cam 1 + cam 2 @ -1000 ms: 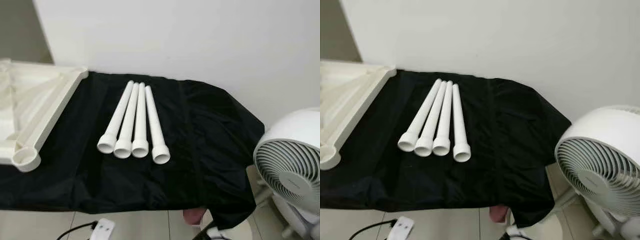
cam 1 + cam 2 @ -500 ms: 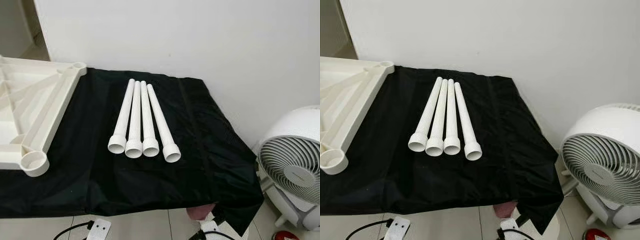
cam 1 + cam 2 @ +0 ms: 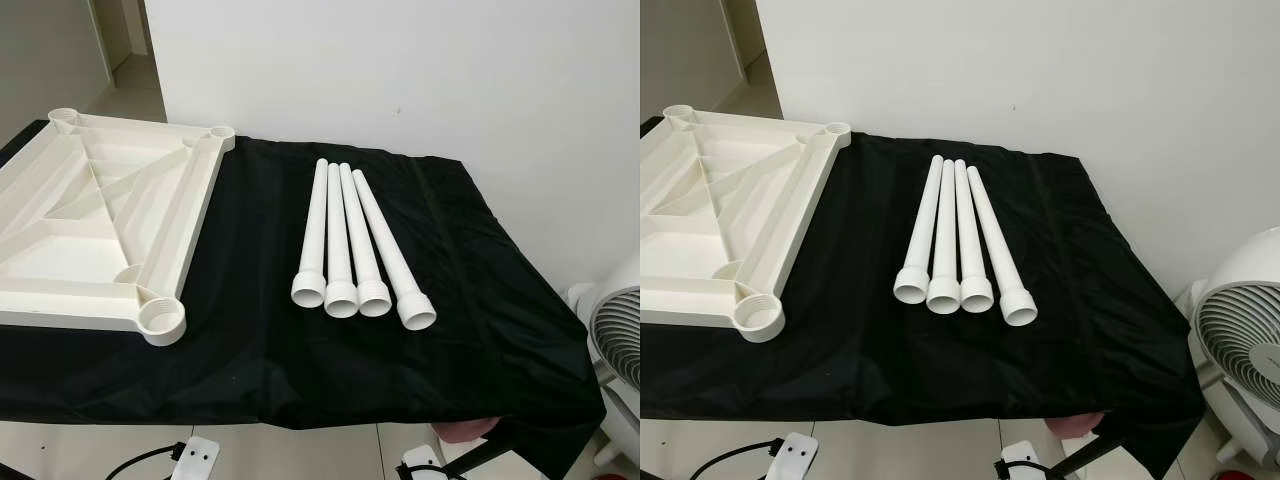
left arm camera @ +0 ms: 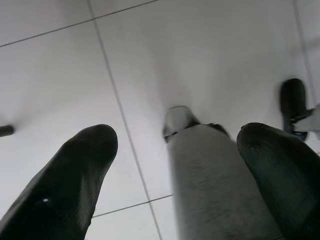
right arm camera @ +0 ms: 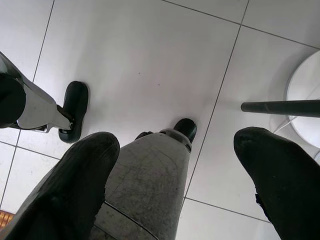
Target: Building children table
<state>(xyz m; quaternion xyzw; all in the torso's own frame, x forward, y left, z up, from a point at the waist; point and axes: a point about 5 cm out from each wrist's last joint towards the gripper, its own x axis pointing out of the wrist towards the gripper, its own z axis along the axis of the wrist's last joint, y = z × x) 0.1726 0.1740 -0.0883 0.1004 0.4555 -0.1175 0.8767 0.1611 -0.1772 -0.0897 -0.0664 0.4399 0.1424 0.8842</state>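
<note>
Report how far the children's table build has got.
Done: only the layout. The tabletop lies underside up on the black cloth, corner sockets empty; four legs lie side by side beside it. In hand: nothing; left gripper and right gripper hang open over the floor. Left: fitting all four legs.

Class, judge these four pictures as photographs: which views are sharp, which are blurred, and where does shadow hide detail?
Left and right eye views: sharp and evenly lit; the four white table legs and the upturned tabletop stand out crisply on the black cloth, whose folds swallow detail. Left wrist view: the left pincer is soft and out of focus. Right wrist view: the right pincer is dark, the floor tiles sharper.
</note>
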